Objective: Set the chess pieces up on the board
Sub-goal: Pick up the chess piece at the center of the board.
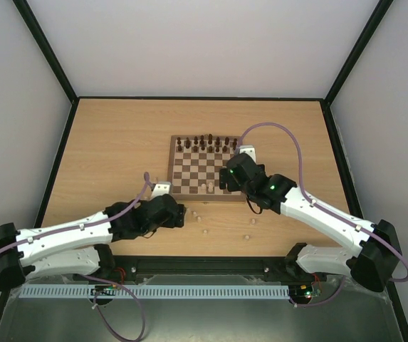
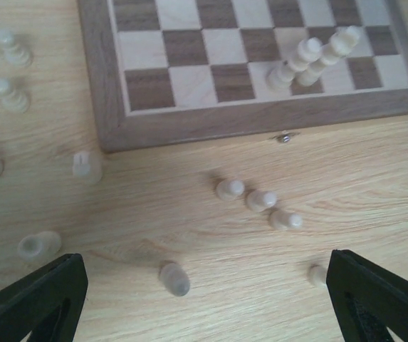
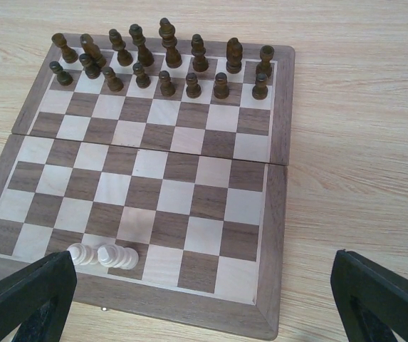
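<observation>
The board lies mid-table. Two pale chess pieces stand on its near row, also in the right wrist view and the left wrist view. Several more pale pieces are scattered on the table in front of the board. My left gripper is open and empty, low over these loose pieces. One standing piece sits between its fingers and three more are just ahead. My right gripper is open and empty above the board's near edge.
Dark brown pieces fill the board's two far rows. More pale pieces stand left of the board, and one stands by the left gripper's right finger. A small metal catch sticks out of the board's near edge.
</observation>
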{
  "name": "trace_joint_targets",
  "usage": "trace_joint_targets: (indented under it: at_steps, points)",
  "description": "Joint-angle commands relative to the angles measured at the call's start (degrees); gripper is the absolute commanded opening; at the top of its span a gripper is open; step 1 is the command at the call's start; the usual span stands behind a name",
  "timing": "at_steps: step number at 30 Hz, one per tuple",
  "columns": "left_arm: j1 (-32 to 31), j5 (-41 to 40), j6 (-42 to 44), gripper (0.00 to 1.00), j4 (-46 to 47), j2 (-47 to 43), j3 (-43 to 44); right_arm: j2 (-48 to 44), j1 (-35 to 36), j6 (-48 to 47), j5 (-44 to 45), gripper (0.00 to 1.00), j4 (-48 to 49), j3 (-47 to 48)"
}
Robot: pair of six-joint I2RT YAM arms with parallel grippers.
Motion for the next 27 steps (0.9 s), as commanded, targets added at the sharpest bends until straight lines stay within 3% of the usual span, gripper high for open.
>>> trace_joint_targets:
  at_steps: [1,6,15,21,27]
  points:
    - [-1.4,-3.3,-3.9,0.91,-2.9,1.4,-2.6,-1.0,-0.2,0.6,0.5,0.99,0.5,-0.8]
    - [-1.5,-2.2,-4.0,0.69,0.0,3.3,-5.6,-0.8,-0.1,0.6,0.7,0.99,0.7,-0.9]
    - [-1.5,-1.4,-2.4,0.49,4.9,7.8,-7.1,0.3,-0.3,0.6,0.9,1.0,0.9,-0.9]
    - [-1.4,-0.6,-1.5,0.43,6.1,10.0,-6.9,0.8,-0.3,0.6,1.1,1.0,0.9,-0.9]
    - [-1.4,-0.3,-1.5,0.5,6.2,10.2,-7.4,1.2,-0.3,0.5,1.0,1.0,1.1,-0.9]
